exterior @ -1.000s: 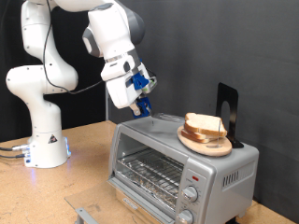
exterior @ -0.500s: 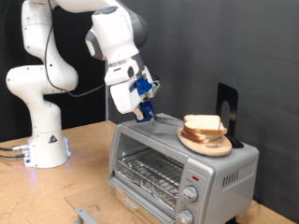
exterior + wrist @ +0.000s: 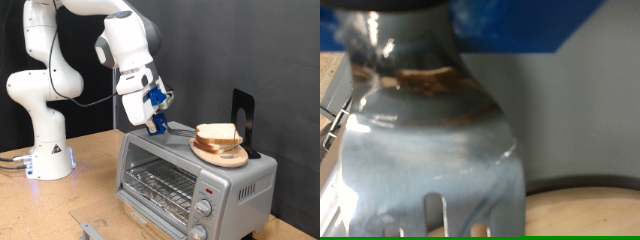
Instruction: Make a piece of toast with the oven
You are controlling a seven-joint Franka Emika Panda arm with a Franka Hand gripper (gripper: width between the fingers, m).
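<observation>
The gripper (image 3: 156, 124) is hanging just above the top of the oven (image 3: 190, 172), near the oven's far corner toward the exterior view's left, and I am seeing it clamped on a slotted spatula: the wrist view is filled by a silver blade with slots, its handle running up between the fingers. In the exterior view I am making out the spatula's thin silver blade reaching out to the right from the blue finger pads. The two slices of bread are sitting on a round wooden plate (image 3: 219, 153) on top of the oven, toward the exterior view's right, well clear of the gripper. A curved tan rim of that plate (image 3: 582, 203) is showing in the wrist view beyond the blade. A black upright stand (image 3: 243, 118) is standing just behind the plate. The oven is resting near the tabletop's (image 3: 95, 190) edge on the exterior view's right, its glass door open and the wire rack (image 3: 160, 185) showing bare inside. The white arm base (image 3: 45, 140) is standing at the tabletop's far corner on the exterior view's left.
</observation>
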